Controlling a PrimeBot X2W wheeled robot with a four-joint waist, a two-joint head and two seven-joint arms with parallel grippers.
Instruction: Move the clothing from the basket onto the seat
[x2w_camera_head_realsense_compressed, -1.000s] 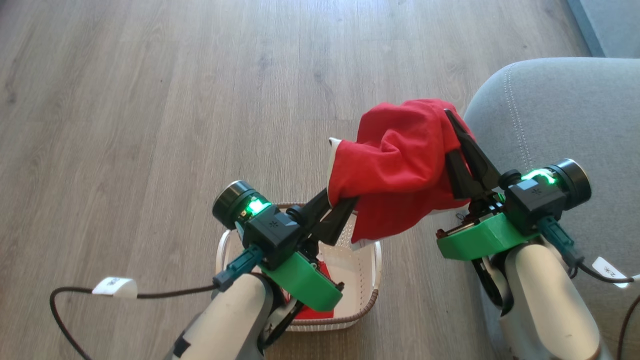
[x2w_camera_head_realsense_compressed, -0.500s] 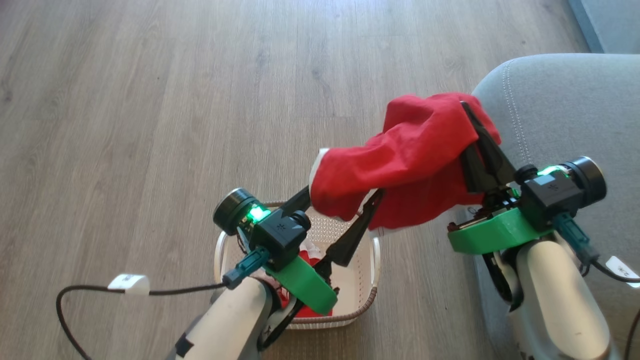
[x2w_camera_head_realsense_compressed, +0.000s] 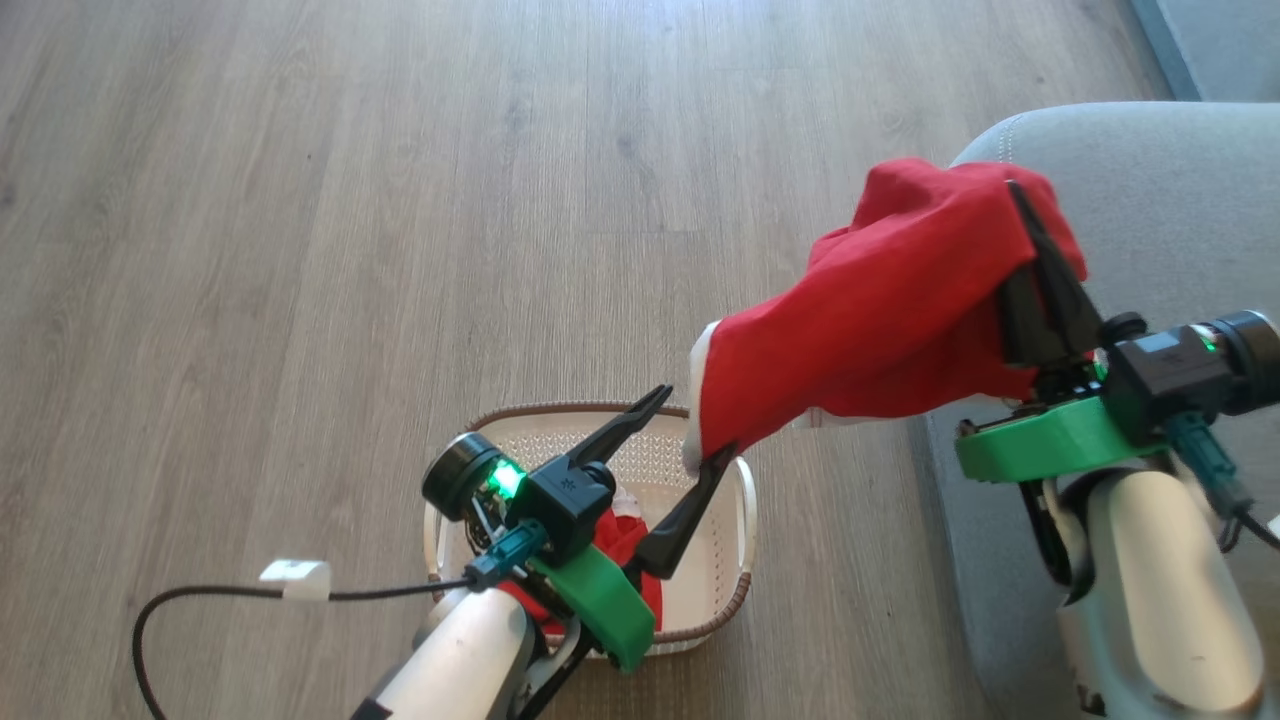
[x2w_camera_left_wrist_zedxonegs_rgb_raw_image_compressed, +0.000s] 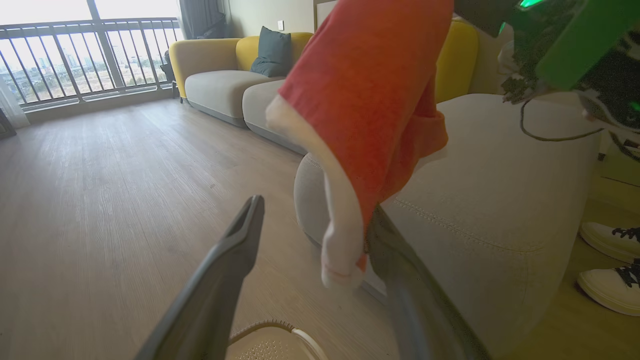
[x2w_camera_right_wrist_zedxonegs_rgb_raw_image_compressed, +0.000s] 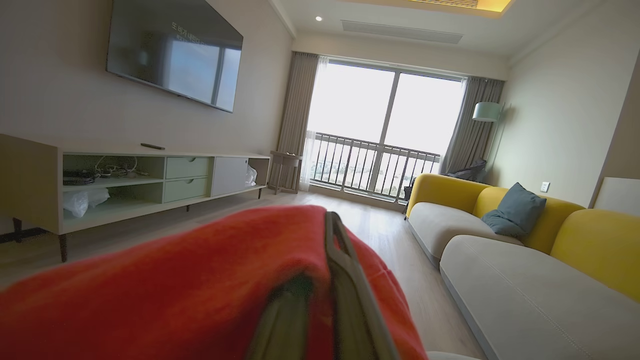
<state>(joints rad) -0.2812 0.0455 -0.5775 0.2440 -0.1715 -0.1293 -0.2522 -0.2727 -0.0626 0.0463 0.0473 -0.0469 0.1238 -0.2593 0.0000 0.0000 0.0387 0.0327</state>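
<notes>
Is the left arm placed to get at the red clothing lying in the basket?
Probably yes: the left pincer hangs open directly above the basket, and nothing covers the red clothing inside.

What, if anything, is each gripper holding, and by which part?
The right gripper is shut on the red garment, pinching its upper end; the white-trimmed end hangs. The left gripper is open, holding nothing.

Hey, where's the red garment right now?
Head view, right of centre: the red garment hangs from the shut right gripper, in the air between the basket and the grey seat, its white-trimmed end by the open left gripper.
</notes>
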